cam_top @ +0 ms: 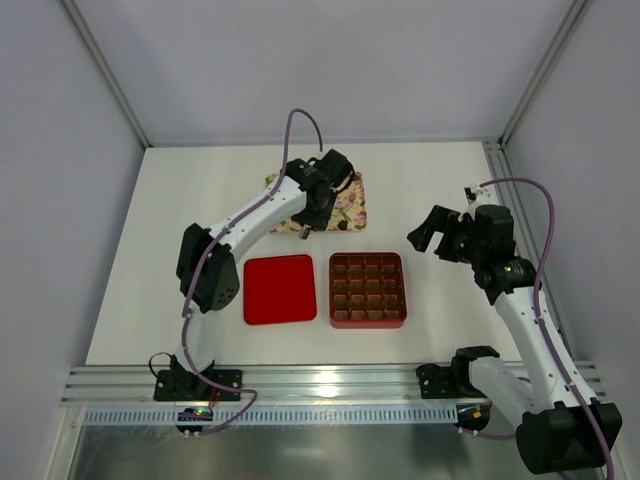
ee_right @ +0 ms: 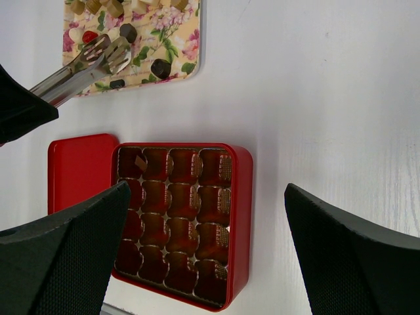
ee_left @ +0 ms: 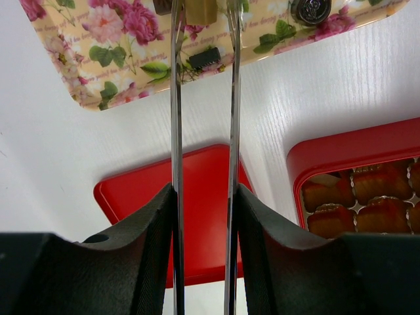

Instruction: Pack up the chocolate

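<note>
Plainly, the right wrist view shows the chocolate (ee_right: 161, 67) as small pieces on the flowered tray (ee_right: 177, 33), with the tips of the tongs (ee_right: 79, 71) among them; overhead, the arm hides most pieces. Left gripper (ee_left: 203, 197): clamped on the tongs, arm stretched forward over the tray. Right gripper (cam_top: 428, 232): jaws spread wide, nothing held, raised right of the red box (ee_right: 241, 197).

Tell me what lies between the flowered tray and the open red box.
Nothing: only bare white table separates the flowered tray from the red box, as the right wrist view shows.
</note>
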### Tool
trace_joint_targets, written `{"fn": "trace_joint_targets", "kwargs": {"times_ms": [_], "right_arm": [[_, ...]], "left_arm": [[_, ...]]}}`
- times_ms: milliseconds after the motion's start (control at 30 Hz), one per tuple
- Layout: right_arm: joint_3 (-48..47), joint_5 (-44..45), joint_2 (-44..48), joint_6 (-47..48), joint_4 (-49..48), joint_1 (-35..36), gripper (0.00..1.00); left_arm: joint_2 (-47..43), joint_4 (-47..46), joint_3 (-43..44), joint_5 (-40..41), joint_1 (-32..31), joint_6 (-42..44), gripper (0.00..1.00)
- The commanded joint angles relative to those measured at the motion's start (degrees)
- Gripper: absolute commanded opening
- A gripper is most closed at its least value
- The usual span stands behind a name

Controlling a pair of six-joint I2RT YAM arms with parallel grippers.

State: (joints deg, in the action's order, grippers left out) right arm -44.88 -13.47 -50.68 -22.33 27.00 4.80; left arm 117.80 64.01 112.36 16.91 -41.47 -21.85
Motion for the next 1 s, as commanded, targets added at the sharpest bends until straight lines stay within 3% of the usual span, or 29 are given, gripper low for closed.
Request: {"fn": "trace_joint_targets", "kwargs": {"times_ms": [0,967], "right_arm": [[-0.4,-0.4,-0.3,0.9,-2.4,0.0,1.0],[-0.5,-0.8,-0.6,0.8,-2.6,0.0,1.0]], "left_arm": [[0.5,-0.8,0.1,-0.2,0.3,0.6,0.4],[-2.1,0.0,-2.9,-1.8,0.3,-0.4,0.39]]}}
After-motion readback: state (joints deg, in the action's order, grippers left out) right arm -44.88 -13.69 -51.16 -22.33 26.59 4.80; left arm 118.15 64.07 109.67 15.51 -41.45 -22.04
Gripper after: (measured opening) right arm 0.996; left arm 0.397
